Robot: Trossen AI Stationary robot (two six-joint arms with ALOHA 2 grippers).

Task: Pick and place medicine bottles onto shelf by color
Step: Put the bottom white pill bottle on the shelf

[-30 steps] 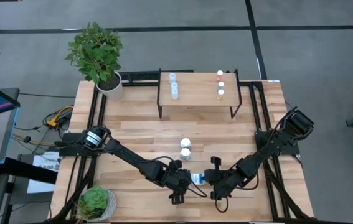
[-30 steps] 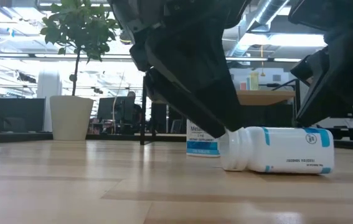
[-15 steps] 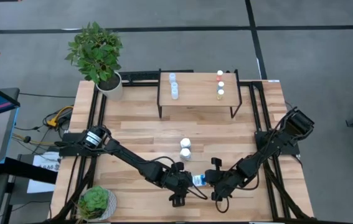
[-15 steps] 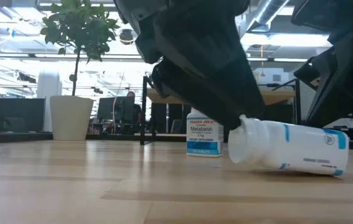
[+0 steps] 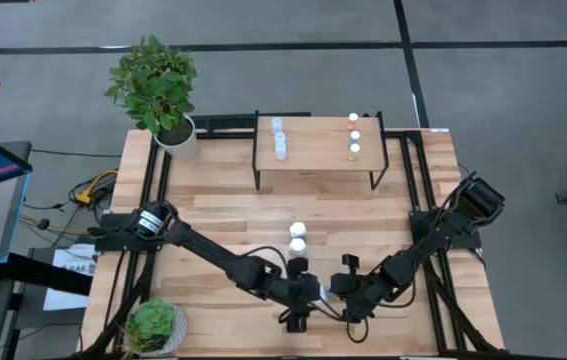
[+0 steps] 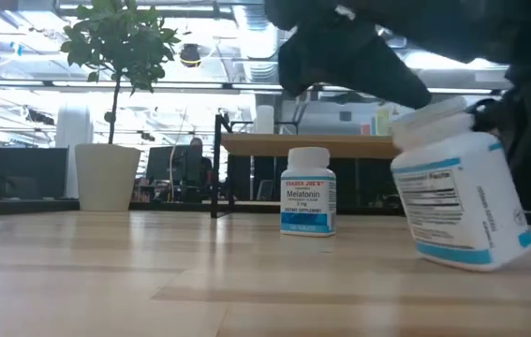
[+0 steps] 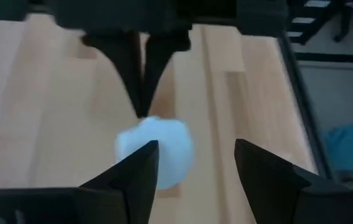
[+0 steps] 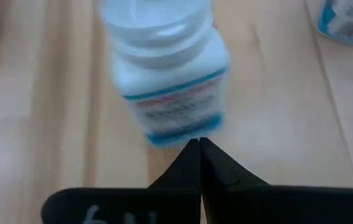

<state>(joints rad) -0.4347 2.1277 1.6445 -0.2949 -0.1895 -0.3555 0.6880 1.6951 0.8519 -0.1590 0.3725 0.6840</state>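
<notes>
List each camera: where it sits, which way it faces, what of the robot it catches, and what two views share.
High view: above the table, looking straight down; both arms, left gripper and right gripper meet at the near edge; shelf beyond.
Low view: at tabletop height, looking level toward the shelf; dark arm parts overhead, tilted white bottle.
Left wrist view: on the left arm, past its open fingers at the bottle's cap.
Right wrist view: on the right arm, past its shut fingers beside the bottle.
Shared: both wrist views show that bottle.
</notes>
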